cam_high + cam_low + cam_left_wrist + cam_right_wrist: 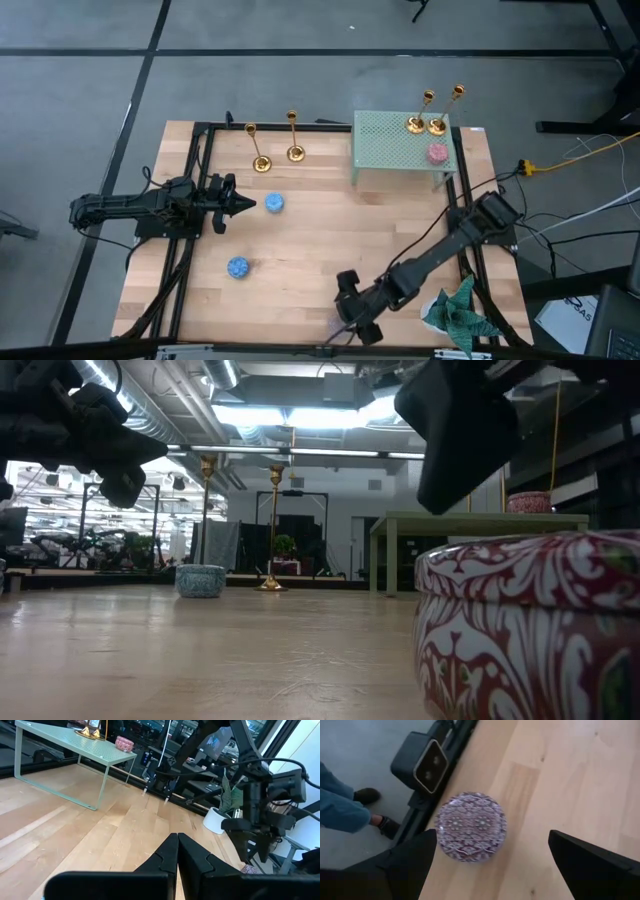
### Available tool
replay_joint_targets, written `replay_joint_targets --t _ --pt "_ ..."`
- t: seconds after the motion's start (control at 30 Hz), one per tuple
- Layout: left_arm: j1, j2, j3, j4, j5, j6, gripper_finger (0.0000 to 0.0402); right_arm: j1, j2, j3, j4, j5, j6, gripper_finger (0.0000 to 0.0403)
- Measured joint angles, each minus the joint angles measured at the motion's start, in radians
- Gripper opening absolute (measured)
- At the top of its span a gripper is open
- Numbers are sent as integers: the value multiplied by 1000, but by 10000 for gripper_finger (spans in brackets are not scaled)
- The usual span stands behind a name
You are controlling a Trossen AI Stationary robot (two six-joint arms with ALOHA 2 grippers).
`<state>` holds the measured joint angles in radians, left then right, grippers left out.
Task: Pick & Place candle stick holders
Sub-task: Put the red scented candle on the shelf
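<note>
Four gold candlesticks stand at the far side of the wooden table point(320, 250). Two of them point(428, 112) sit close together on the far right corner of a small green stand point(400, 145), with a pink tin point(437, 153) just beside them on the same top. The other two stand on the table itself, left of the stand: one point(257, 150) further left, one point(294, 138) nearer the stand, a little apart from each other.

A blue tin point(274, 203) rests on the boards in front of that pair, and a second blue tin point(237, 267) lies nearer the front edge.

The left gripper point(250, 204) hangs above the table on the left, its fingers pressed together with nothing between them, its tip pointing at the first blue tin and close beside it.

The right gripper point(490, 865) is down near the front edge, its fingers spread wide and holding nothing; a round red-and-white patterned tin point(470, 826) sits on the boards between and just beyond them. A green plant in a white pot stands at the front right corner. A person's shoe and blue trouser leg point(342, 805) show on the floor past the table's edge.
</note>
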<state>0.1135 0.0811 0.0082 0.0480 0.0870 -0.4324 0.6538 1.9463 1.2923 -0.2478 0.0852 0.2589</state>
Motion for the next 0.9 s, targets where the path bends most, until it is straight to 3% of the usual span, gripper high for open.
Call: replay_joint_targets --t 0.33,0.9 --pt "0 0 0 0 0 0 6 20 45 76 -31 0 19 387" --pt "0 0 0 0 0 0 6 27 103 86 -25 1 25 387"
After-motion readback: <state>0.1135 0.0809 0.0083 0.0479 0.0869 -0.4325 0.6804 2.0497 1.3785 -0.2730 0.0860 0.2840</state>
